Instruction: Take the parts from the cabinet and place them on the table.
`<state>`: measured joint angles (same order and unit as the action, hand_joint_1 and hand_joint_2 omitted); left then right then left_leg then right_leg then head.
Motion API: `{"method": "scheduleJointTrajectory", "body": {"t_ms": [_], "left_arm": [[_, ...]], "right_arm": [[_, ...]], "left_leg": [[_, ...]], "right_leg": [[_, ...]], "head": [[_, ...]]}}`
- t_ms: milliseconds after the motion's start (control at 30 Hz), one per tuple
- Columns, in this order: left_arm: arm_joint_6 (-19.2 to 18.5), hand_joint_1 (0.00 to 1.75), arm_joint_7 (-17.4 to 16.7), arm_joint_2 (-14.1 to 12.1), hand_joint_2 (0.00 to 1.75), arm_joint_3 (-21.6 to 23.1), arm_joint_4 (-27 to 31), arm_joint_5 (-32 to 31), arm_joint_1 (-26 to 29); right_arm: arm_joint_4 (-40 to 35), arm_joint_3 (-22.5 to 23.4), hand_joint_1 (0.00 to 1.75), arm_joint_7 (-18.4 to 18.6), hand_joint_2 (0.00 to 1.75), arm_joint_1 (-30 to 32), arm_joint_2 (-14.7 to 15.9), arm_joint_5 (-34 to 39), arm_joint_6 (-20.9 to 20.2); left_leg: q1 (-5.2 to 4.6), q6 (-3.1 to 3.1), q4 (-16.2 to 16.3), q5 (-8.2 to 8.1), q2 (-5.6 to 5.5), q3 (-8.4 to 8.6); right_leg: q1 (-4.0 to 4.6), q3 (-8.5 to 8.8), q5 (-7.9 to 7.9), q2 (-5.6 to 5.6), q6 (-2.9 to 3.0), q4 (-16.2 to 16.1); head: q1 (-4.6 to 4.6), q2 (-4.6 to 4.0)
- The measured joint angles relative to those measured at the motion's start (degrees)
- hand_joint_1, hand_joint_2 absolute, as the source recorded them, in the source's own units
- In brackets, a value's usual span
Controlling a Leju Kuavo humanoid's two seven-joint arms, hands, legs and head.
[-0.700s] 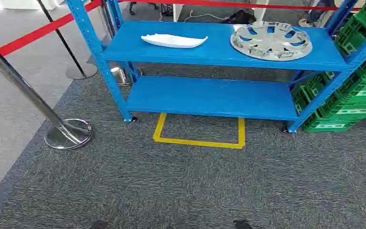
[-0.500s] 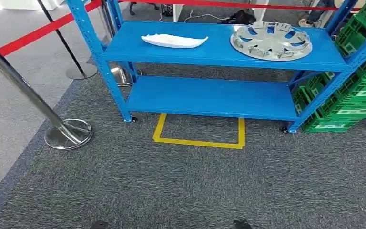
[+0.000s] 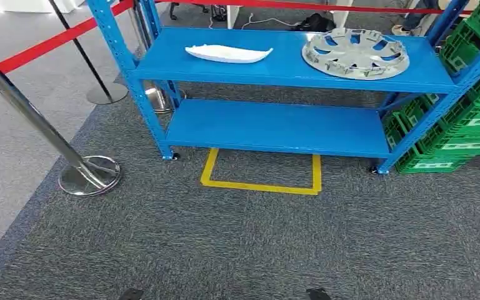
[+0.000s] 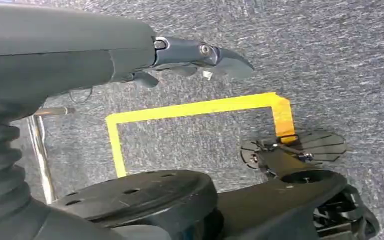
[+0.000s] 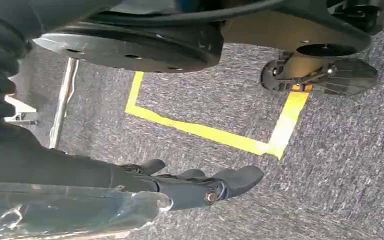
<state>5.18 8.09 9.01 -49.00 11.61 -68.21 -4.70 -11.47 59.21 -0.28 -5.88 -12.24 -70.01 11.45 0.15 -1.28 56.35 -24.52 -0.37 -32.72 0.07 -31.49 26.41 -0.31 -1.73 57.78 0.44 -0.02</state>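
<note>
Nearest the robot, grey carpet (image 3: 237,244) runs up to a three-sided outline of yellow tape (image 3: 261,185) just in front of the cabinet. In the wrist views both arms hang low above this carpet. The left hand (image 4: 195,57) holds nothing, its dark fingers reaching out nearly straight and close together. The right hand (image 5: 200,182) is likewise empty, fingers extended with a slight curl; how wide the thumb stands on either hand is hard to judge from these angles.

To the left, a chrome stanchion (image 3: 37,125) leans on its round base, carrying a red belt (image 3: 56,39).

Beyond the tape stands the blue cabinet (image 3: 287,128), an open metal rack with a bare lower shelf. On its upper shelf lie the two parts, well apart. Toward the left is the white part (image 3: 228,53), a long, thin, slightly curved moulding tapering to points at both ends. Toward the right is the hubcap (image 3: 355,53), a round silver-grey wheel cover with spoke-like cut-outs, lying flat.

At the right, stacked green crates (image 3: 469,119) stand beside the rack; they bear pale labels, too small to read.
</note>
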Motion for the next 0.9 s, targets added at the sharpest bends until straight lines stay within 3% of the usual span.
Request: {"method": "scheduleJointTrajectory", "body": {"t_ms": [900], "left_arm": [[-0.18, 0.0, 4.13, 0.28, 0.0, -0.24, 0.0, 0.09, -0.53]], "right_arm": [[0.0, 0.57, 0.0, -0.07, 1.75, 0.02, 0.0, 0.52, -0.33]], "left_leg": [[0.0, 0.0, 0.0, 0.0, 0.0, 0.0]], "right_leg": [[0.0, 0.0, -0.01, 0.0, 0.0, 0.0]], "head": [[0.02, 0.0]]}}
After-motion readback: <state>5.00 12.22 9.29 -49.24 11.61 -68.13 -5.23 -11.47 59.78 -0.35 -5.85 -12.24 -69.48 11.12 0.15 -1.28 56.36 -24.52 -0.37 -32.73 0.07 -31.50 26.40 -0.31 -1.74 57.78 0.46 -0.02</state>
